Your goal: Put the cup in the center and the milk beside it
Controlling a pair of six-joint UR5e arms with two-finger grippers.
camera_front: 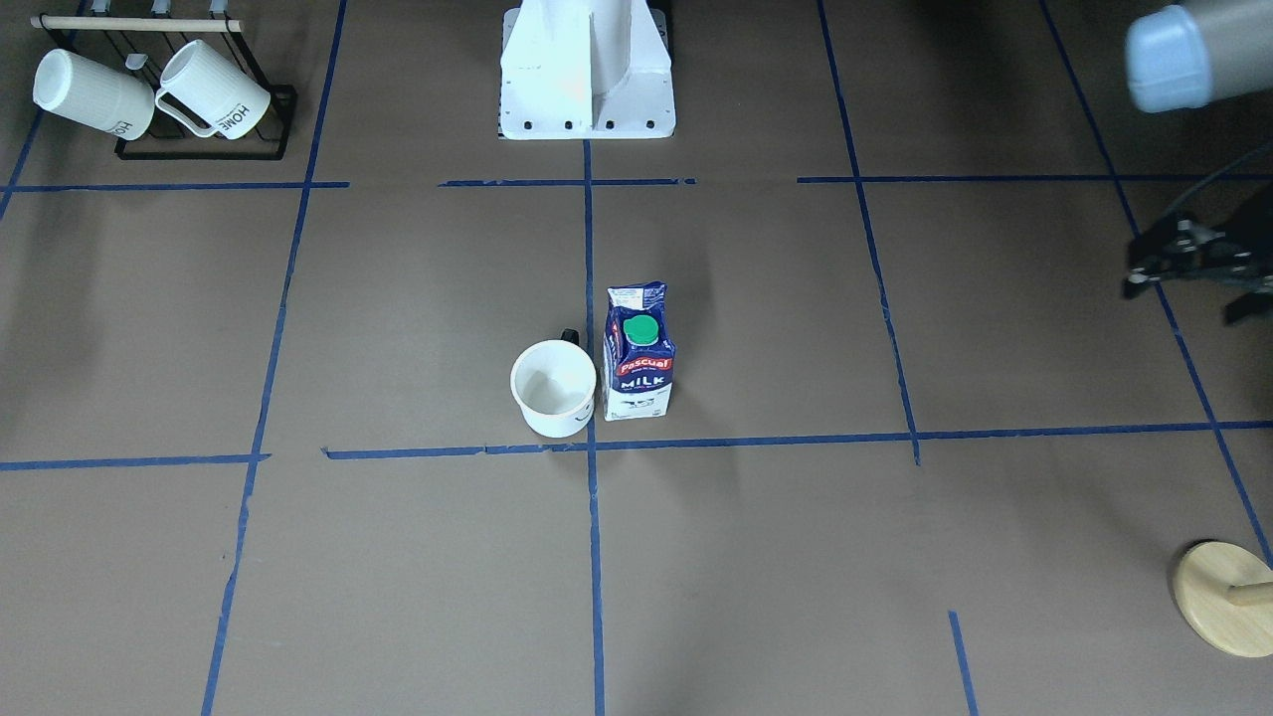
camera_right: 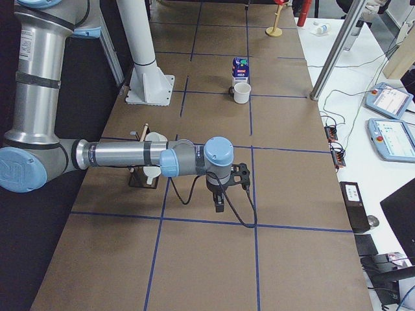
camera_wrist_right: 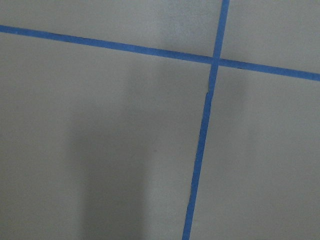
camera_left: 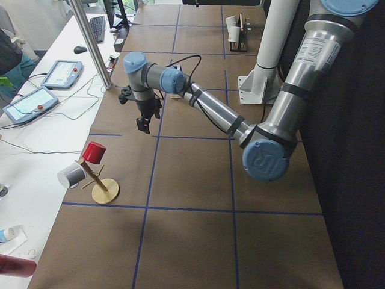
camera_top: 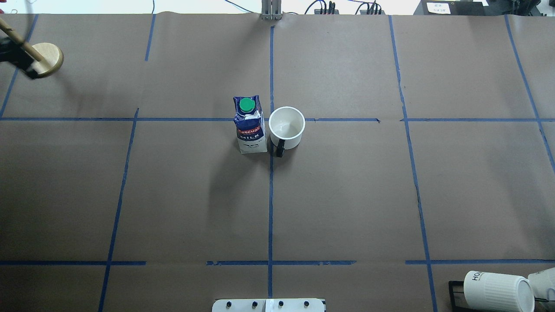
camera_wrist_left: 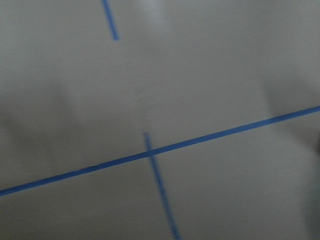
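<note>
The white cup point(camera_front: 553, 388) stands upright just beside the center crossing of blue tape point(camera_front: 592, 446), its black handle towards the robot; it also shows in the overhead view point(camera_top: 286, 127). The blue and white milk carton point(camera_front: 638, 353) with its green cap stands upright right next to it, on the other side of the lengthwise tape line point(camera_top: 250, 130). My left gripper point(camera_front: 1182, 301) hangs far off to the side above the table, empty, its jaws looking apart. My right gripper point(camera_right: 219, 206) shows only in the right side view, open and empty.
A black rack point(camera_front: 204, 149) holds two ribbed "HOME" mugs point(camera_top: 498, 290) at the robot's right corner. A wooden mug tree point(camera_front: 1223, 597) with a red cup point(camera_left: 94, 152) and a grey cup stands at the far left corner. The robot's white base point(camera_front: 587, 89) is at mid-edge.
</note>
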